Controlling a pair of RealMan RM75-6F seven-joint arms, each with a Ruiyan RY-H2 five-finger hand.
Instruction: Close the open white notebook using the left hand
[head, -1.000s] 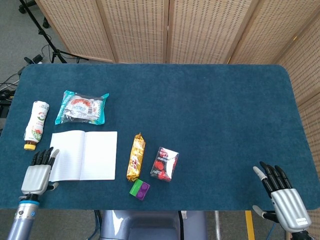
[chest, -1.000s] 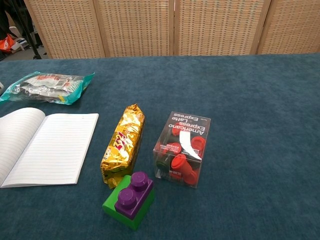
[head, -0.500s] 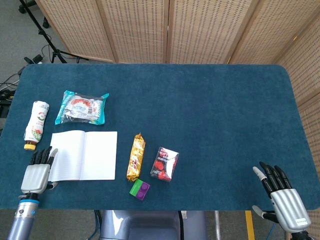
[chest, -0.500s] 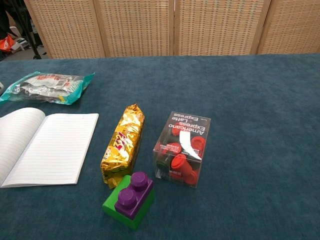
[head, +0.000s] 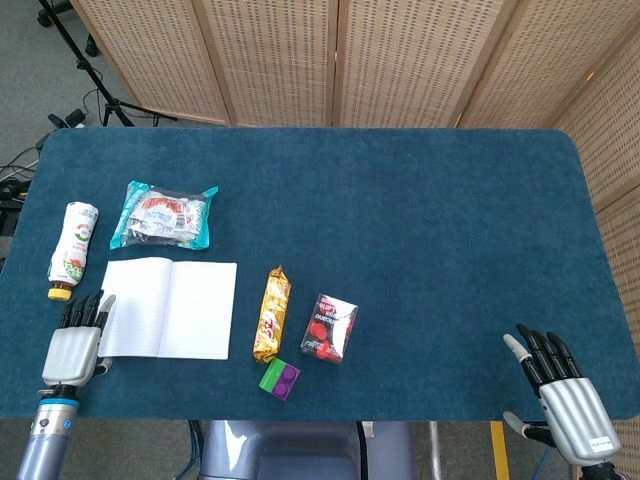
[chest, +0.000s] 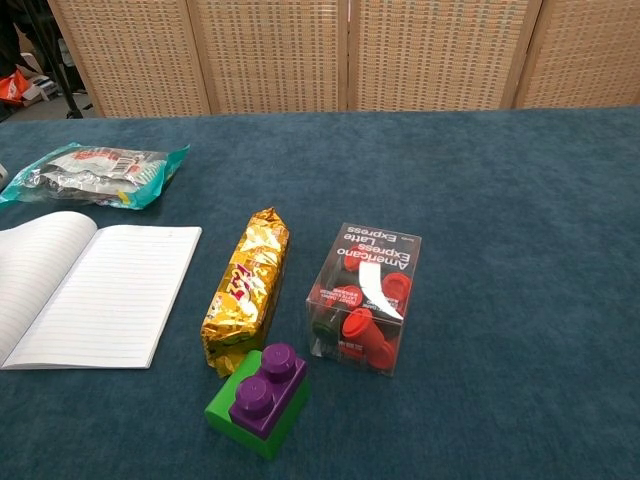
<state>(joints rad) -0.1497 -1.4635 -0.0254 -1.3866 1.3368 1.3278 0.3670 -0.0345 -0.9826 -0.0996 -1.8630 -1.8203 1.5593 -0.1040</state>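
The white notebook (head: 170, 309) lies open on the blue table, lined pages up, also seen at the left edge of the chest view as the notebook (chest: 85, 292). My left hand (head: 75, 341) sits at the notebook's near-left corner with its fingers stretched out and touching the left page's edge; it holds nothing. My right hand (head: 560, 390) hovers at the table's near-right edge, fingers spread and empty. Neither hand shows in the chest view.
A gold snack packet (head: 271, 314), a clear box of red capsules (head: 329, 327) and a green-and-purple block (head: 279, 379) lie just right of the notebook. A teal snack bag (head: 163, 216) and a bottle (head: 72, 250) lie behind it.
The notebook has slid slightly to the right, and its left page edge has lifted a little. My left hand stays at its left corner. The right hand has barely moved.
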